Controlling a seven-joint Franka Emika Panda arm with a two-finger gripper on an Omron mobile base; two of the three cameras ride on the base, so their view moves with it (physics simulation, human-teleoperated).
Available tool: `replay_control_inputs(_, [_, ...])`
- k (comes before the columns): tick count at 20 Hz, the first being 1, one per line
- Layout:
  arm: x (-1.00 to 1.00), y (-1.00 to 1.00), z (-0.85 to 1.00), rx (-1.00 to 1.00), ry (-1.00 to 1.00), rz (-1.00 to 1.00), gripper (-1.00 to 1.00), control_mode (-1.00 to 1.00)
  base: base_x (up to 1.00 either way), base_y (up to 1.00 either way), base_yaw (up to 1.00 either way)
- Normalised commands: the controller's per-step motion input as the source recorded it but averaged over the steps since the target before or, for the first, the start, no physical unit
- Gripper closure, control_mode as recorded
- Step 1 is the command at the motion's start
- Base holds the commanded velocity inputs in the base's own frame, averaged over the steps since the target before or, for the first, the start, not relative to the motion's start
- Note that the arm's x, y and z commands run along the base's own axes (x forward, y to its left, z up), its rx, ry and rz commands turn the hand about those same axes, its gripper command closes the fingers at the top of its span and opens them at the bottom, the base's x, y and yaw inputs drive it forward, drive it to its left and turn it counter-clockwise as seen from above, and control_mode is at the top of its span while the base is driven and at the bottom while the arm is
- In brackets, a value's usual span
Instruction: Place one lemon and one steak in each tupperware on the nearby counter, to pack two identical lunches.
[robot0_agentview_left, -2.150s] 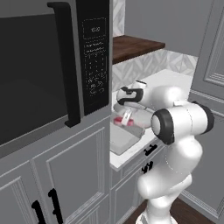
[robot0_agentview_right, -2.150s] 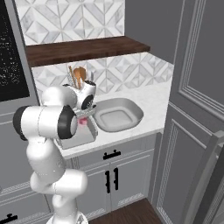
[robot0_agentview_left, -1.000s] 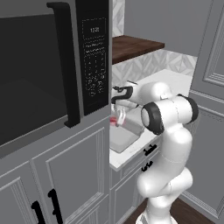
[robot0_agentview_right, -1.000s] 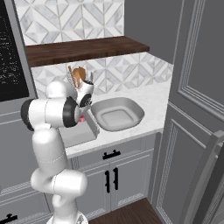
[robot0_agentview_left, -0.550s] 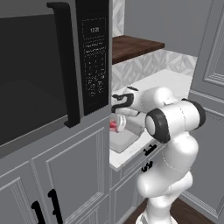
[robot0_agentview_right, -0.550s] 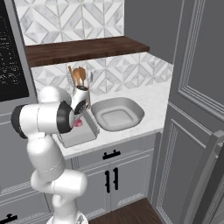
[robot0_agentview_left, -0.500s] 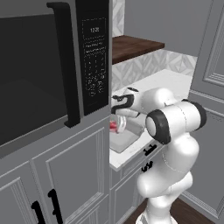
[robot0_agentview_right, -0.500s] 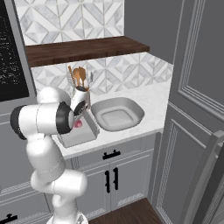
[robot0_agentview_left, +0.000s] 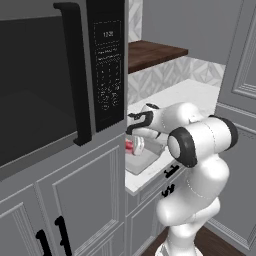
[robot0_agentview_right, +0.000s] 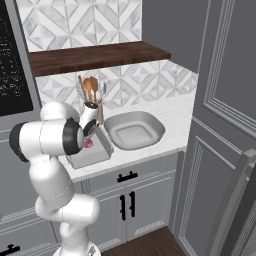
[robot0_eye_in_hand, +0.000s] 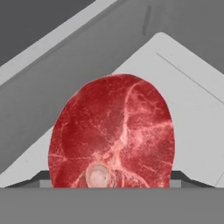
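Steak, bright red-pink, flat and oval (robot0_eye_in_hand: 111, 135): judged light, soft and limp, with a slick surface likely to slide between hard fingers. Hold it across its flat faces near one edge, as now; a grip further in would probably resist slipping better. Marbled with pale fat lines, it carries a small round pale bone disc near its lower edge. In the hand view the two-finger gripper (robot0_agentview_left: 134, 146) has its fingers at the left and right sides, the slab's broad flat face turned to the camera. It hangs over the shallow pale grey rectangular tray (robot0_agentview_right: 95, 152) on the white marbled counter (robot0_agentview_right: 172, 117); contact with the tray cannot be told. The deeper rounded-square grey tub (robot0_agentview_right: 132, 130) sits just beside the tray.
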Motion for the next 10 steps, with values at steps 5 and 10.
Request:
replay_control_inputs(5, [0.12, 0.00, 0.29, 0.00, 0.04, 0.00, -1.00, -1.00, 0.00, 0.00, 0.00])
replay_control_inputs(10, [-0.18, -0.07, 0.56, 0.00, 0.02, 0.00, -1.00, -1.00, 0.00, 0.00, 0.00])
